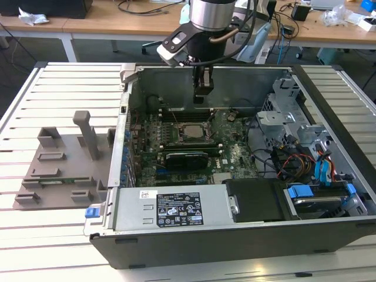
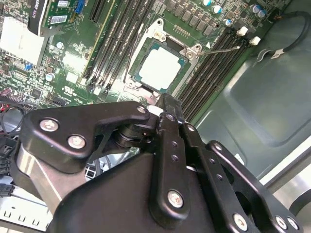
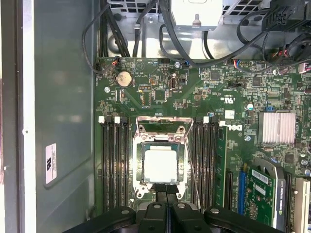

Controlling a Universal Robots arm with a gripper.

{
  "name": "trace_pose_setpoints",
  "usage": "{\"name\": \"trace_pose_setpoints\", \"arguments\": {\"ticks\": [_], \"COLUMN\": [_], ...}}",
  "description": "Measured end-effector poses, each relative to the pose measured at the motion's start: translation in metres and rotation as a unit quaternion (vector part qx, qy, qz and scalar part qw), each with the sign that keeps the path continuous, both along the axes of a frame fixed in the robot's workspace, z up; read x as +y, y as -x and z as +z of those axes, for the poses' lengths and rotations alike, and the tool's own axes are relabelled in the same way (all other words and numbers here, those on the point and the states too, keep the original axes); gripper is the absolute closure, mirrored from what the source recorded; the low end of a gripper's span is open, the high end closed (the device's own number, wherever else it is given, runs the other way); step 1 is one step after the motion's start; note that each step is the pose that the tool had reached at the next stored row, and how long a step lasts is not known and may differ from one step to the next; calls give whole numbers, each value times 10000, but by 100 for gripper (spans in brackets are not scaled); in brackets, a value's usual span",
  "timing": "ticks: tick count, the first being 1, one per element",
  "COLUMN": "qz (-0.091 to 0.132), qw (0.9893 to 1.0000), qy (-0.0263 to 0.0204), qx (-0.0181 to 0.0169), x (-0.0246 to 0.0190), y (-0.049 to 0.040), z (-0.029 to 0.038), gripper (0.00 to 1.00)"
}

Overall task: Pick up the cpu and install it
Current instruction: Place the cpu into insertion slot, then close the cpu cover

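The small silvery-grey square cpu sits in its socket on the green motherboard, placement looking done, with the black gripper above, jaws clenched on nothing.

Reaches steeply down from above, end effector pointing straight downward, fingers pressed flat against each other.

— Where does the exterior view sit?
— High up, looking down over the whole open case on the bench.
— Both wrist views?
— Close above the motherboard, looking past the gripper; they share the socket.
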State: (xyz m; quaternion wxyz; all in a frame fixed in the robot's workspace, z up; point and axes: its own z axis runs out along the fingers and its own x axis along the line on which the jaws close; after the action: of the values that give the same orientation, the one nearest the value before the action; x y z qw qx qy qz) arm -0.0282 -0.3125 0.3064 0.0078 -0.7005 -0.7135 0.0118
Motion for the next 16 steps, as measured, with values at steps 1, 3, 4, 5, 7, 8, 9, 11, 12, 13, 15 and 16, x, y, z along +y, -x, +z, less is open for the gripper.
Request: {"name": "trace_pose_setpoints", "arguments": {"ticks": [1,3,4,5,7,8,9,11,12,13,15,16], "qz": [0,0,0,1,0,0,0,0,0,0,1,0], "qw": [10000,10000,10000,10000,10000,10000,10000,10000,10000,10000,10000,10000], "qy": [0,0,0,0,1,0,1,0,0,0,0,0], "qx": [0,0,0,0,0,0,0,0,0,0,0,0], "x": [0,0,0,0,0,0,0,0,0,0,0,0], "y": [0,0,0,-8,-30,-39,-49,-82,-96,-108,-221,-260], "z": [0,1,2,2,3,2,2,2,2,2,2,2], "gripper": [89,89,89,89,89,89,89,89,89,89,89,89]}}
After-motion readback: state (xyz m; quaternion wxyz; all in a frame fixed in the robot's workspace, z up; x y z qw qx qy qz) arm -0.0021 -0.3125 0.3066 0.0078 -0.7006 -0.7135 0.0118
